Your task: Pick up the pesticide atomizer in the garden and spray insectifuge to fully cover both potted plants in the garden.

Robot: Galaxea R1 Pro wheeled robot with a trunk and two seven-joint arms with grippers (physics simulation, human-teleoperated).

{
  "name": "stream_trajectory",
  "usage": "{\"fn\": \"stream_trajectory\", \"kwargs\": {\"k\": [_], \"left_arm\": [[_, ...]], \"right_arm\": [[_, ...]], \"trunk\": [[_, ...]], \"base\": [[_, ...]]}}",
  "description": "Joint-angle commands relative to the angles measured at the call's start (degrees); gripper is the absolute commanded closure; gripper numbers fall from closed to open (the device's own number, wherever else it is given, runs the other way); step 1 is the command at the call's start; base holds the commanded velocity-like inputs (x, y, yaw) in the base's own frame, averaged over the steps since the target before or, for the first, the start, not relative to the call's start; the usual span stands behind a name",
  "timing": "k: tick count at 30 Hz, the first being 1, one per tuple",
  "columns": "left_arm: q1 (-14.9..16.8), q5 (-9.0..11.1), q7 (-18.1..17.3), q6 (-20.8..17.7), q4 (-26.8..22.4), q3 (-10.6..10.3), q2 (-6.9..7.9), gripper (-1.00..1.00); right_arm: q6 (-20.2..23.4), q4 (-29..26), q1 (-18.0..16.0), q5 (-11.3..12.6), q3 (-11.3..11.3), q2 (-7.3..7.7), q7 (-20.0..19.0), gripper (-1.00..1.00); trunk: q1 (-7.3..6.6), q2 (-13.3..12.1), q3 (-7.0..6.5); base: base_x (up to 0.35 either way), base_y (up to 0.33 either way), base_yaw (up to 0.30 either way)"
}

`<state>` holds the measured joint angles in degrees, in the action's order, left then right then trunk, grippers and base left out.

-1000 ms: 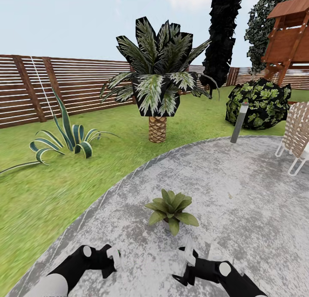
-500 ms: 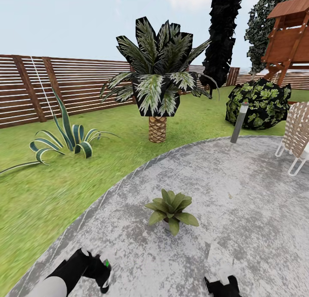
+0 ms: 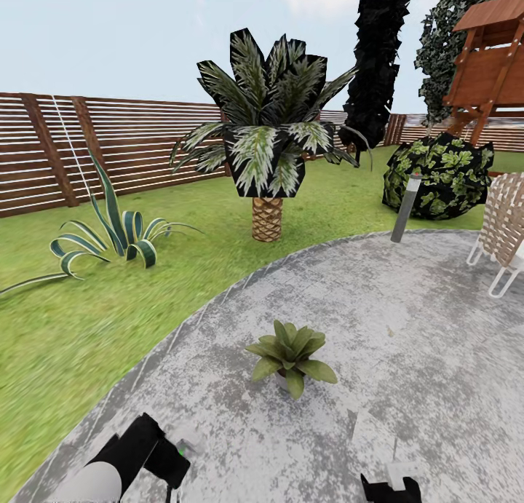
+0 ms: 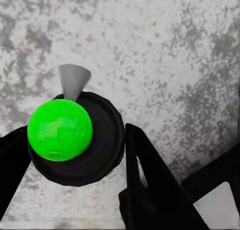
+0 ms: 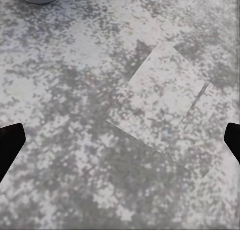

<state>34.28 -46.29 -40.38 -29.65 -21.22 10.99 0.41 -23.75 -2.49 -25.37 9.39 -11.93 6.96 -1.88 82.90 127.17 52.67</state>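
Left hand [image 3: 169, 459]: nearest of all, low and to the left of the potted plant [image 3: 291, 354]; fingers clenched from both sides on a dark round body.
Pesticide atomizer [image 4: 95, 155]: in that grip, seen end-on in the left wrist view as a black disc with a bright green dome and a pale grey cone; taken for the nozzle end, though hard to confirm from this angle.
Right hand [image 3: 393, 482]: low and to the right of the potted plant, fingers spread wide, grasping nothing, bare paving between them.
Potted plant: just ahead of both hands, upright on the paved circle [image 3: 407, 321], apart from either hand.
Step in hand: bringing the atomizer to bear on the plant.
Doing it well: raise the left hand and turn the grey cone toward the rosette, not the paving; stop short of the leaves, above and slightly in front; sweep across the whole spread of leaves; keep the grip firm.
Risk: spray wasted on the ground if fired at the present low aim.
Agave [image 3: 116, 234]: well beyond the plant to the left, on the lawn [image 3: 87, 328]; not a target.
Palm [image 3: 267, 219]: well behind the plant; not a target.
Fence [image 3: 131, 146]: farthest back.
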Motion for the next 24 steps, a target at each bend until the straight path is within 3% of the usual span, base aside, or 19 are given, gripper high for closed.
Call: {"fn": "stream_trajectory", "kwargs": {"k": [1,7,12,16,24], "left_arm": [[0.25,-0.32,-0.38,-2.19,-0.29,0.45,-0.19,1.0],[0.84,-0.54,-0.32,-5.71,-2.5,0.01,-1.55,1.0],[1.11,-0.48,-0.39,-10.47,-4.81,-2.2,-1.68,1.0],[1.14,-0.47,-0.47,-11.3,-5.3,-3.28,-1.52,1.0],[2.88,-1.15,-1.82,-11.42,-5.26,-3.5,-1.34,1.0]], "right_arm": [[-0.16,0.04,-0.03,0.61,-0.39,-0.06,-0.14,-1.0],[-0.14,-0.04,-0.03,0.63,-0.31,-0.35,-0.01,-1.0],[-0.1,-0.05,-0.03,0.63,-0.34,-0.36,4.13,-1.0],[-0.07,-0.05,-0.03,0.67,-0.37,-0.38,5.13,-1.0],[-0.07,-0.01,-0.03,0.69,-0.37,-0.44,5.18,-1.0]], "trunk": [[-0.01,0.02,0.05],[-0.01,0.02,0.05],[-0.01,0.02,0.05],[-0.01,0.02,0.13],[-0.01,0.02,0.17]], "base": [[0.0,0.0,0.0],[0.0,0.0,-0.05],[0.075,0.001,-0.265],[0.283,0.05,-0.215],[0.332,0.075,-0.018]]}}
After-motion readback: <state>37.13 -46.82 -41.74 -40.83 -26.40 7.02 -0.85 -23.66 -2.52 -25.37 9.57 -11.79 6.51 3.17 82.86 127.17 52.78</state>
